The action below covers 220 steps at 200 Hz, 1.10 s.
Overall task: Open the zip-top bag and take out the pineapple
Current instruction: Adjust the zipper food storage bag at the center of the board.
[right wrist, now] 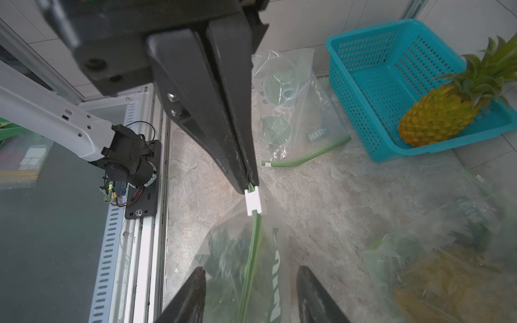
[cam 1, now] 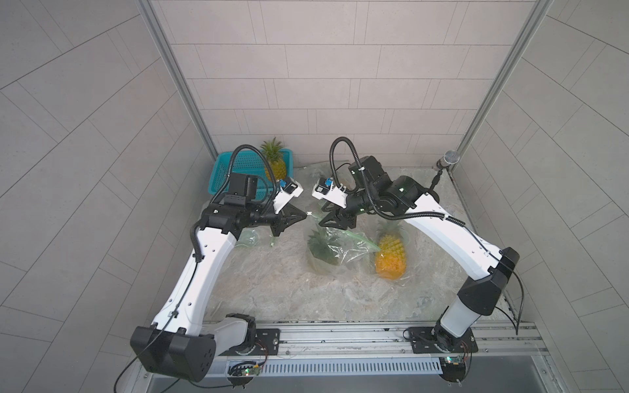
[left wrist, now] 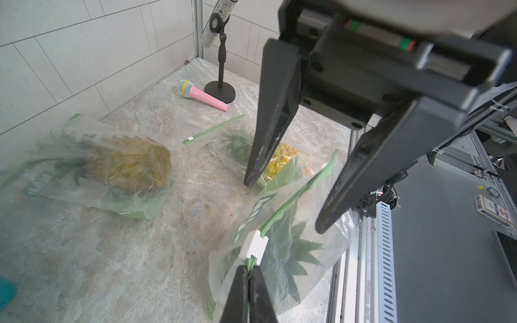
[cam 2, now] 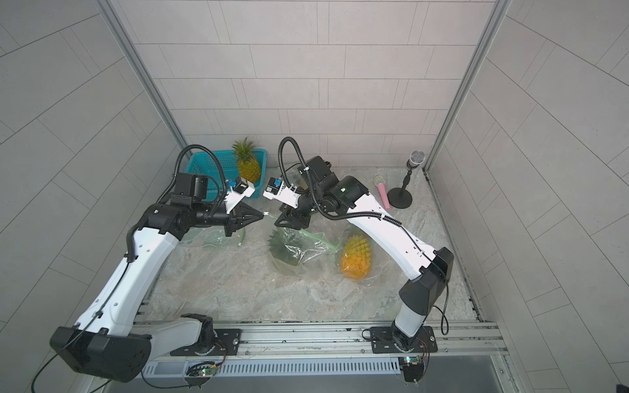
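The left fingers (right wrist: 223, 125) are pressed tight on the very end of the green zip strip (right wrist: 254, 237) of the clear plastic zip-top bag (left wrist: 307, 246). They touch its small white slider (right wrist: 253, 202) and hold that corner up off the marbled grey worktop (cam 1: 272, 282). The right fingers (left wrist: 268, 125) stand wide, one on each side of the strip behind the slider, gripping nothing. The green-crowned pineapple (cam 1: 320, 250) lies inside the bag, which looks zipped shut, mid-worktop between the arms.

The likeliest failure is a miss: closing on strip or film instead of the slider would drag the whole bag rather than unzip it. The left hold is thin, so a hard pull could tear it free. A second bagged pineapple (cam 1: 391, 258) lies near and could get nudged.
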Available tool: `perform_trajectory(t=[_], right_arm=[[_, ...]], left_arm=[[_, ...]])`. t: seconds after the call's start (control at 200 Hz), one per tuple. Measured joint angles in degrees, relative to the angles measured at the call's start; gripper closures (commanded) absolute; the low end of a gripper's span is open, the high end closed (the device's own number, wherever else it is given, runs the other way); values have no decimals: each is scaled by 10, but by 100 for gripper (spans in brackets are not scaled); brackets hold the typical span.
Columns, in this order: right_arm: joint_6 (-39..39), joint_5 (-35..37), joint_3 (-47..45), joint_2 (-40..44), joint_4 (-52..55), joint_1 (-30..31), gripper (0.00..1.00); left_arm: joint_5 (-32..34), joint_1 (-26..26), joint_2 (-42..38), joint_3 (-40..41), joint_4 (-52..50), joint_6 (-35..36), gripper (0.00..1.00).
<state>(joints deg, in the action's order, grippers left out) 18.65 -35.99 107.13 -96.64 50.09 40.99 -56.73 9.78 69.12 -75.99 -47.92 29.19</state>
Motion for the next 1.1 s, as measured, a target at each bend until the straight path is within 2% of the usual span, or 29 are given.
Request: perform_trajectory(t=[0.025, 0.14, 0.195, 0.225, 0.275, 0.385, 0.595, 0.886, 1.101], right_arm=[[-2, 3, 0, -2, 2, 0, 59], [-5, 9, 0, -4, 10, 0, 90], [-2, 11, 0, -4, 12, 0, 100], [-2, 12, 0, -4, 13, 0, 100], [-1, 12, 0, -4, 14, 0, 100], [10, 13, 1, -4, 27, 2, 100], [43, 14, 53, -17, 93, 2, 100], [67, -4, 84, -39, 134, 2, 100], [69, -14, 84, -39, 136, 2, 100]], left_arm=[[0, 0, 0, 0, -1, 0, 100], [0, 0, 0, -3, -7, 2, 100], [2, 0, 0, -4, -8, 2, 100], [2, -1, 0, -4, -9, 2, 97], [2, -2, 0, -4, -10, 2, 84], [-3, -7, -1, -7, -8, 2, 72], [-13, -14, -7, -5, -2, 26, 60], [-19, -15, -46, 27, 16, 76, 61], [-37, -15, -41, 51, 26, 100, 67]])
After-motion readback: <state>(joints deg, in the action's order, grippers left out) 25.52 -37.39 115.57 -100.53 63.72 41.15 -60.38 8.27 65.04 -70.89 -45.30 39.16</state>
